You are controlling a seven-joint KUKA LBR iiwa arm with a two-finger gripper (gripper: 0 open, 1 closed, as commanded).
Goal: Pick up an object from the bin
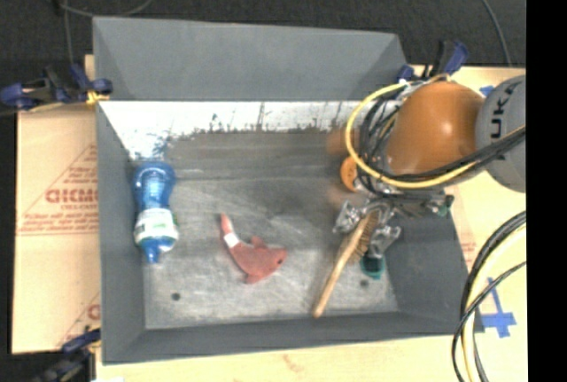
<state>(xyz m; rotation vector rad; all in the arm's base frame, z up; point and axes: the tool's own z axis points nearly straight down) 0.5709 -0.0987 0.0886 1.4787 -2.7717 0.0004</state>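
Orange wrist cover (425, 128) tops the gripper (368, 234) — its state unclear — over a slim tan wooden stick (332, 287)

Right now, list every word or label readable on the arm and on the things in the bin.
"UK": black letters on the grey arm, the rest out of view.
Blue bottle, white label: print too small to read.
Red piece, wooden stick: no text.
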